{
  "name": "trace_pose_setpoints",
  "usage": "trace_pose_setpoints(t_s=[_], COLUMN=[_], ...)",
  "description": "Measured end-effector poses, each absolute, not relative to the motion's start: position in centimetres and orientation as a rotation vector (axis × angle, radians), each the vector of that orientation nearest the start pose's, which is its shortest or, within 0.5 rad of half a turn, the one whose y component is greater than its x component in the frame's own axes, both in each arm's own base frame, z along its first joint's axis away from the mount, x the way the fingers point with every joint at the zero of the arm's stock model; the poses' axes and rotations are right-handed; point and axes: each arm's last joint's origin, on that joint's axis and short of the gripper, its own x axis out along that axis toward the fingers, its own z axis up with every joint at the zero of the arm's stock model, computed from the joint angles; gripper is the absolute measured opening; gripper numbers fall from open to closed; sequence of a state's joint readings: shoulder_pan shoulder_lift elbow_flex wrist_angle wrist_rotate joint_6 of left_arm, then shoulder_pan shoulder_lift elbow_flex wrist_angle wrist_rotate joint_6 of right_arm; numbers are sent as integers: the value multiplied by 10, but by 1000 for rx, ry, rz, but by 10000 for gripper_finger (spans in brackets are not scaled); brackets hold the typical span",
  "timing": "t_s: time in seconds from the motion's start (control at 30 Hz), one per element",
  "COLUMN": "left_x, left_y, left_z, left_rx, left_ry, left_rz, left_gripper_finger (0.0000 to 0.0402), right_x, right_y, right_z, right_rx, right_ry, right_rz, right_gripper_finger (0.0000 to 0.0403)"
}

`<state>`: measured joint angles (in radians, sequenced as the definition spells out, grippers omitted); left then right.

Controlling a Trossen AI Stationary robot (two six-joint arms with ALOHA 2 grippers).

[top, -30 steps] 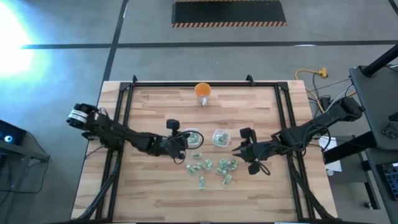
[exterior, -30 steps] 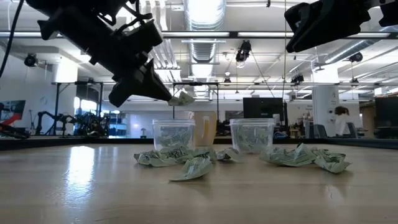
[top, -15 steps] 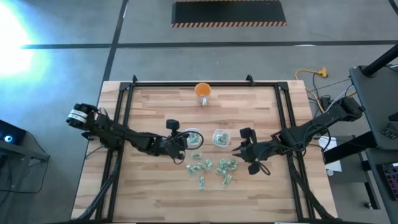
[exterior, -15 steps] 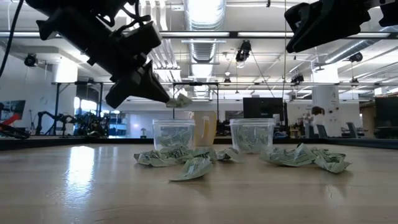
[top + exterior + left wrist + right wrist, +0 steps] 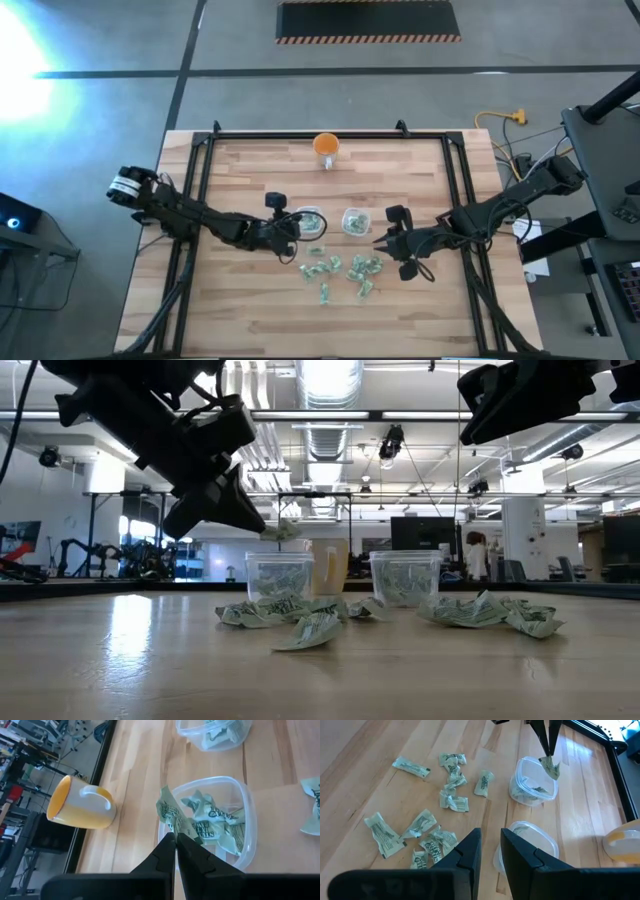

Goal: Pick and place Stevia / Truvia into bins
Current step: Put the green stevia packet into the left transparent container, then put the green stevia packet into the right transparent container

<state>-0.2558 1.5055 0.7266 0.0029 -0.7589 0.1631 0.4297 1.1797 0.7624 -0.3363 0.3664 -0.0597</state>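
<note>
We have the left gripper (image 5: pixel 176 839) pinched tight on one Stevia sachet (image 5: pixel 172 813), and in the left wrist view that sachet hangs over the near rim of the left bin (image 5: pixel 245 827), at the centre of the frame. The packet sticks out straight ahead of the fingertips, its long axis running from the tips toward the upper middle of that picture, a little tilted; it is creased, and we cannot read which face is up. In the low view the same sachet (image 5: pixel 283 531) sits at the tip of the left gripper (image 5: pixel 262 530), above the left bin (image 5: pixel 279 576) and clear of its rim. So the relation we judge the next move to turn on is plain: the bin mouth lies below the packet, with other sachets already inside, and we would expect only a release.

The right gripper (image 5: pixel 490 847) waits at the bottom centre of its own view, fingers narrowly apart and holding nothing, beside the right bin (image 5: pixel 526 842). Loose sachets (image 5: pixel 431 827) lie scattered on the wooden table (image 5: pixel 370 780) toward the left of that frame, their long axes pointing every way. In the high view the right gripper (image 5: pixel 385 243) is the nearer arm to that scatter (image 5: pixel 345 272). An orange mug (image 5: pixel 81 810) stands upright at left in the left wrist view.
</note>
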Motion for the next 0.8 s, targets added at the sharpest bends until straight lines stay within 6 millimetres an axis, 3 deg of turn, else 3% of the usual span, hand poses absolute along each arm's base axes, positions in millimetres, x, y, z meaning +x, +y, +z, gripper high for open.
trace_pose_setpoints(t_s=[0.23,0.57,0.8], left_x=[279,279,280], left_y=[-52,-52,-56], left_z=[175,176,178], left_rx=[534,533,533], left_ry=[725,723,711], left_rz=[423,424,414], left_gripper_finger=[5,93,111], right_x=[220,219,217], right_y=[89,89,90], right_z=[238,236,229], right_rx=[-349,-351,-327], right_ry=[694,698,719], right_rz=[81,82,128], right_gripper_finger=[63,63,63])
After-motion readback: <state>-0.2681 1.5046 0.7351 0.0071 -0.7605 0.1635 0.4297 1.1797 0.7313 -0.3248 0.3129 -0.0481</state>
